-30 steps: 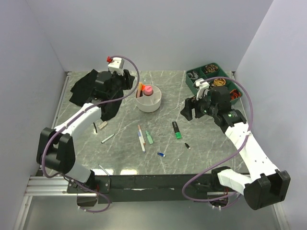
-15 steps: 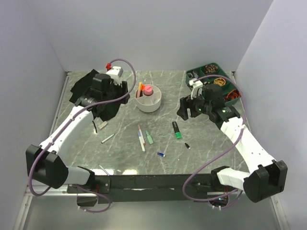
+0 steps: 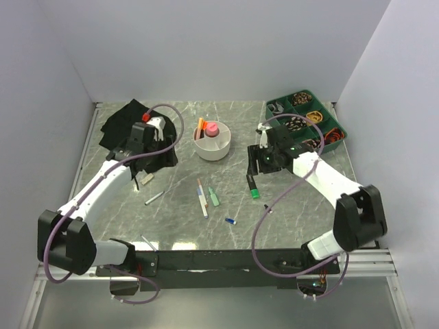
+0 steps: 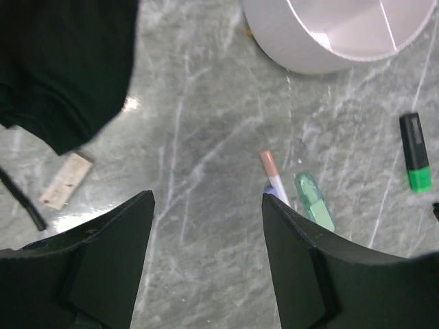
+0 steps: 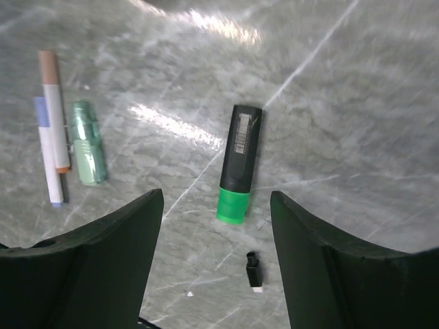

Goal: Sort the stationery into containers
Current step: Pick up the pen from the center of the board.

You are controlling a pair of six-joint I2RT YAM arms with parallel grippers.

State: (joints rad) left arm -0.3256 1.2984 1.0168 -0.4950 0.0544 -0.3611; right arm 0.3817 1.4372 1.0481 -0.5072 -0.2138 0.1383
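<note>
The step in hand looks like a pick-up approach: the right hand hovers over the black-and-green highlighter, fingers spread to either side, gripping nothing. The highlighter lies flat on the desk, apart from the white bowl, which already holds a pink-capped bottle. Next, I judge, the hand must drop, close across the barrel and miss the small black piece near the green cap. The left hand, also spread and empty, hangs between the black bag and two pens.
</note>
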